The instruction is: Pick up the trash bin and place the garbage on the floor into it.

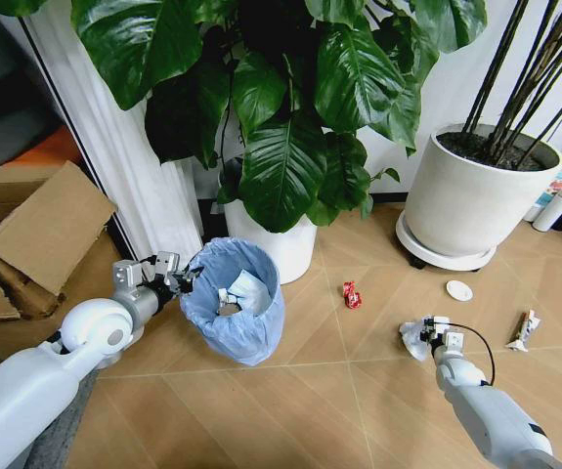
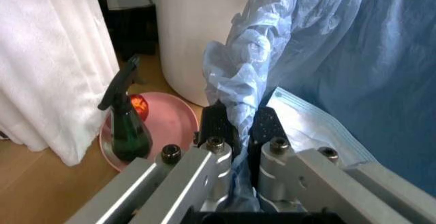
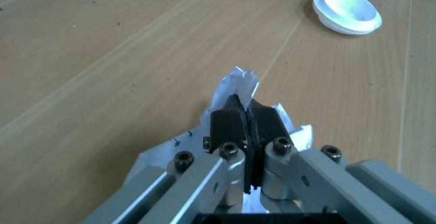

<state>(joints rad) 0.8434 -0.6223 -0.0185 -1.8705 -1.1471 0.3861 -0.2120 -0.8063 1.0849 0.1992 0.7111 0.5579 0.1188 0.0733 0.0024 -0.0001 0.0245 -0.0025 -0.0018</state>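
Note:
The trash bin (image 1: 237,308) with its light-blue bag is held up off the floor (image 1: 359,381) in front of a white plant pot, with white paper inside. My left gripper (image 1: 185,277) is shut on the bin's rim; the left wrist view shows its pads (image 2: 218,124) clamping the bunched blue bag (image 2: 238,81). My right gripper (image 1: 424,332) is shut on a crumpled white paper wad (image 1: 413,337), whose edges stick out around the pads (image 3: 225,124) in the right wrist view as paper (image 3: 235,83). Other garbage lies around: a red wrapper (image 1: 352,294), a small white disc (image 1: 459,290) (image 3: 345,10) and a slim tube-like wrapper (image 1: 523,330).
A leafy plant in a white pot (image 1: 285,244) stands right behind the bin. A large white pot (image 1: 476,200) on a wheeled base is at the back right, with a white bottle (image 1: 556,207) beside it. Cardboard boxes (image 1: 26,244) and a curtain (image 1: 134,186) stand left. A green spray bottle (image 2: 126,127) rests on a pink saucer (image 2: 170,124).

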